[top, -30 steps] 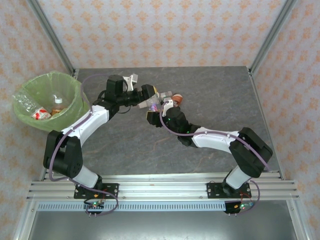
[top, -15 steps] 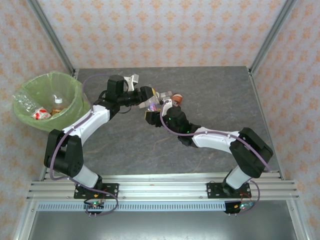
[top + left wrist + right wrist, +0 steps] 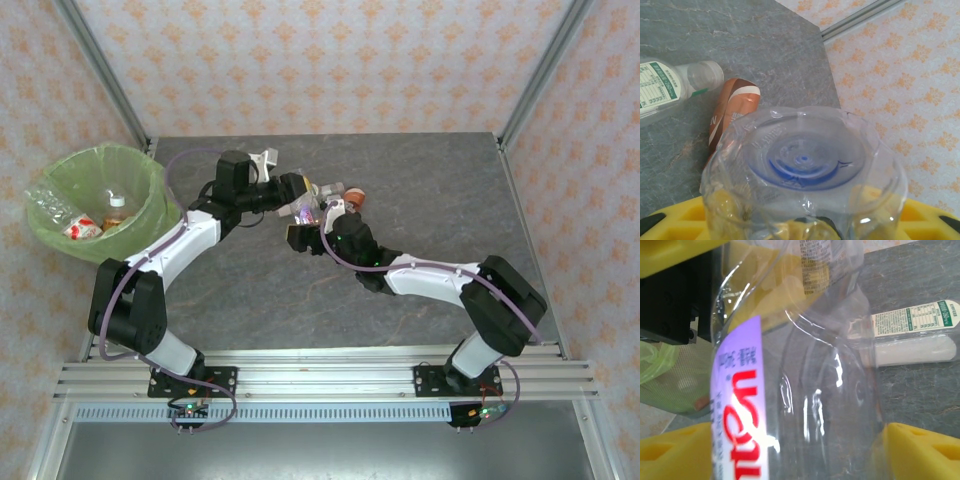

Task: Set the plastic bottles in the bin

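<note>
The task is judged partly done. In the bin (image 3: 143, 176), at the far-left corner of the surface (image 3: 430, 170), a red-label bottle (image 3: 80, 228) and a white-capped bottle (image 3: 116, 205) are seen lying on the green liner. A third clear one is poss. beside them, but the top view is too small for that to be confirmed.

One purple-label bottle (image 3: 790, 415) is held in the air btwn both arms, above mid-surface and well apart from the bin. It is pinched by the left hand (image 3: 298, 198): in the left wrist view its base is seated btwn the yellow fingers (image 3: 935, 217). The right hand (image 3: 797, 452) is set around the same bottle, w/ a yellow pad (image 3: 920, 450) on either side. Whether those pads are pressed on the plastic or merely stood beside it cannot be told.

Left to do: the purple-label bottle is not yet carried to the bin. Two more are seen lying on the surface just beyond the hands, a white-green-label bottle (image 3: 665, 87) and a brown-label bottle (image 3: 735, 110), side by side and approx. touching. At least three bottles are thus judged outstanding, incl. the one in hand.
</note>
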Tool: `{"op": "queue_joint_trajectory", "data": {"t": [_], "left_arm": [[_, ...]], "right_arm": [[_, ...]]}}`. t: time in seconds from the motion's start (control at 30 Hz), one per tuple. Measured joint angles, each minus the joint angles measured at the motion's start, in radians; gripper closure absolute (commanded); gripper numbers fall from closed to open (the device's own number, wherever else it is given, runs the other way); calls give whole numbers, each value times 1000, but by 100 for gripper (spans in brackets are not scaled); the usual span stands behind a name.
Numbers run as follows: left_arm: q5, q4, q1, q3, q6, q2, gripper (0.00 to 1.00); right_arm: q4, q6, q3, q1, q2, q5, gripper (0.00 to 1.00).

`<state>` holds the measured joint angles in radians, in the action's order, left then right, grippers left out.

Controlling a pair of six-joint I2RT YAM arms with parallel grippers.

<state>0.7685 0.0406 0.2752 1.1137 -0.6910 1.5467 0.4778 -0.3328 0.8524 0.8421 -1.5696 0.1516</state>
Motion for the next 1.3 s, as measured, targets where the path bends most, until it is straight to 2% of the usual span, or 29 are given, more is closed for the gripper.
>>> {"op": "queue_joint_trajectory", "data": {"t": [0.03,0.07,0.4,0.87,1.3], "left_arm": [[-9,0,0,0,0,0,49],[-18,-3,0,2,0,0,49],[-128,-80,0,16,34,-5,48],[-385,-255,0,57,151,-129,48],[-677,-343,0,115,196,-185,49]], "right_arm": [[-5,3,-2,0,9,-6,1],[-7,4,-6,0,22,-12,1],[-10,16,-100,0,134,-126,1],[-48,-16,-109,0,154,-385,1],[-71,-42,-109,0,153,-441,1]]}}
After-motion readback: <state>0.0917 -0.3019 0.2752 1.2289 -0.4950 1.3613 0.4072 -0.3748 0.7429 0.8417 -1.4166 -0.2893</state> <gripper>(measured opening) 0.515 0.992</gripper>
